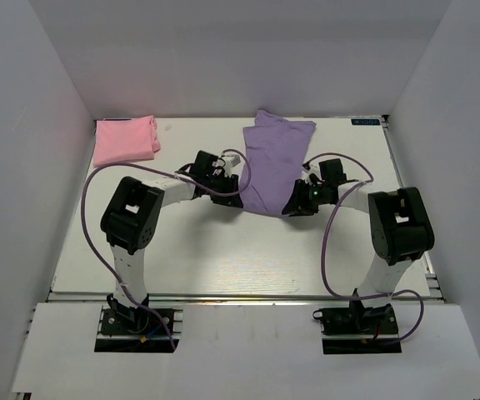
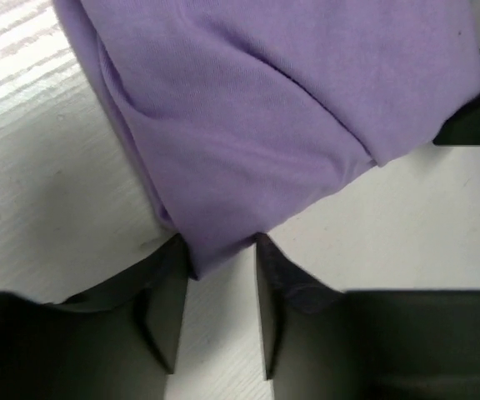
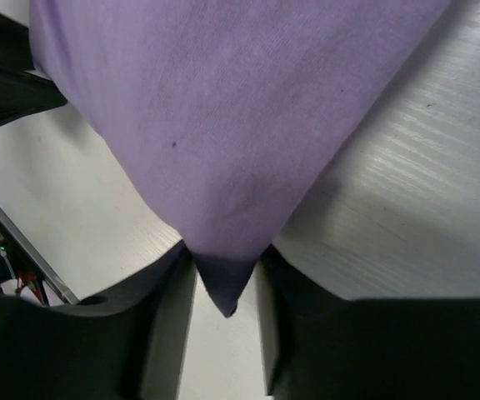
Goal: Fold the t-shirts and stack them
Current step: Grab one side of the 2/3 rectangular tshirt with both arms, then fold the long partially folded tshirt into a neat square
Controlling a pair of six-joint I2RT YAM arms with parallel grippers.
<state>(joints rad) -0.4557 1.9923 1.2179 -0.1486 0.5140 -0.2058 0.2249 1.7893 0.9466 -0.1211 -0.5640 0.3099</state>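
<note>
Top external view: the lavender t-shirt (image 1: 273,162) lies on the far half of the table (image 1: 223,250), just right of its middle. It is folded into a long strip running from the back edge towards the arms. Its near end reaches down between the two grippers and is drawn out to a corner on each side.

The left gripper (image 2: 222,250) has the near left corner of the cloth between its fingertips. In the left wrist view both fingers (image 2: 169,283) are closing around a narrow tongue of purple fabric, but the hand is not yet pinched on the shirt.

The right gripper (image 3: 227,267) is closing around the near right corner in the same way. A pointed tip of cloth fills the space between its fingers and pokes out just behind them.

The rest of the shirt spreads away from both hands over the white tabletop.

The pink t-shirt (image 1: 125,140) lies folded at the far left corner, well apart from both grippers.
</note>
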